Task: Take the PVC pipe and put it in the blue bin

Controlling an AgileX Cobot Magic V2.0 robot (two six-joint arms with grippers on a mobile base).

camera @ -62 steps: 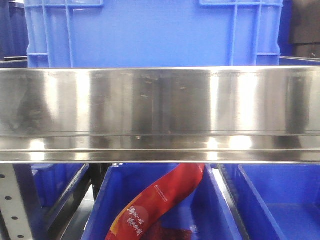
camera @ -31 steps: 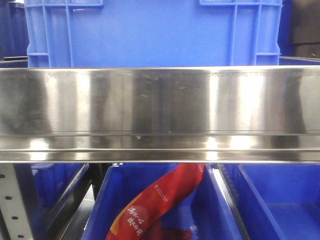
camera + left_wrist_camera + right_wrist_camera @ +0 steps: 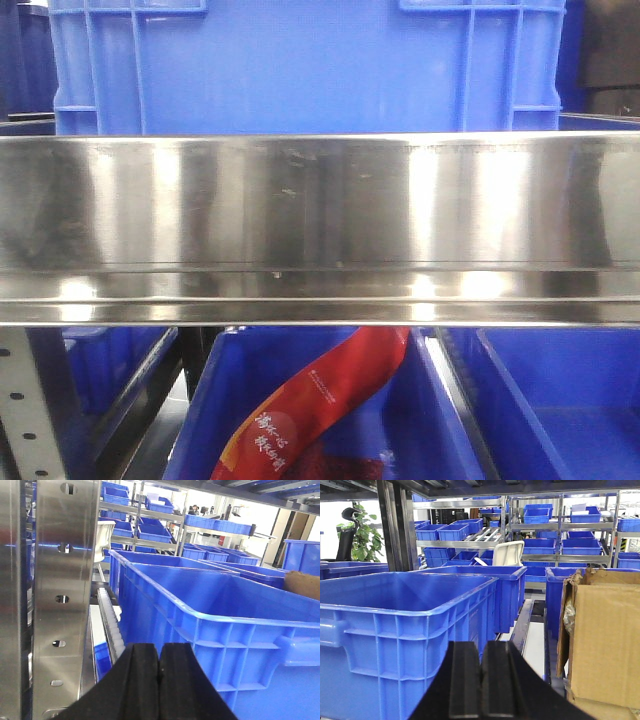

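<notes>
left gripper is seen pressed closed, nothing between the pads, beside a blue bin. right gripper likewise closed and empty, a cardboard box to its right. pvc pipe cannot be located in any view.

Left tool fingers pressed together, nothing between; blue bin just beyond; steel upright left.

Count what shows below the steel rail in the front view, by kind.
Blue bins: 3
Red packet: 1
Perforated steel post: 1
Total: 5
</notes>
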